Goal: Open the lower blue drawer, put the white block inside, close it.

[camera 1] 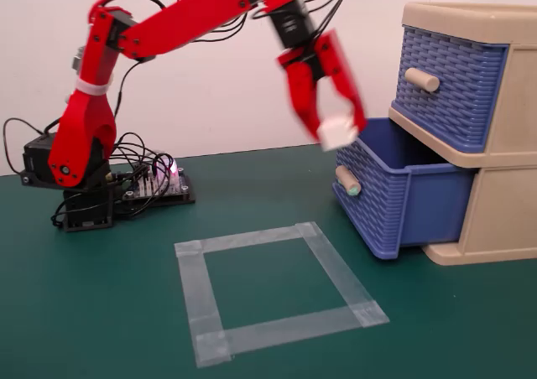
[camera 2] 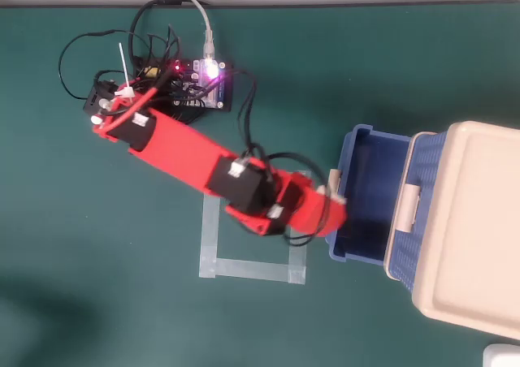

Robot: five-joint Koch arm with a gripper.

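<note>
My red gripper [camera 1: 334, 127] is raised high and shut on the white block [camera 1: 339, 133], which hangs just above the front edge of the lower blue drawer [camera 1: 403, 196]. That drawer is pulled out of the beige cabinet [camera 1: 503, 203], and its green-tipped knob [camera 1: 348, 180] faces left. From overhead, the gripper [camera 2: 331, 215] reaches over the drawer's front wall [camera 2: 337, 241] and hides the block. The inside of the drawer [camera 2: 370, 196] shows nothing in it.
The upper blue drawer [camera 1: 449, 85] is closed, with a plain beige knob [camera 1: 422, 79]. A tape square [camera 1: 191, 299] marks the green mat in front of the arm. A controller board with cables [camera 1: 155, 182] sits by the arm's base [camera 1: 80, 194].
</note>
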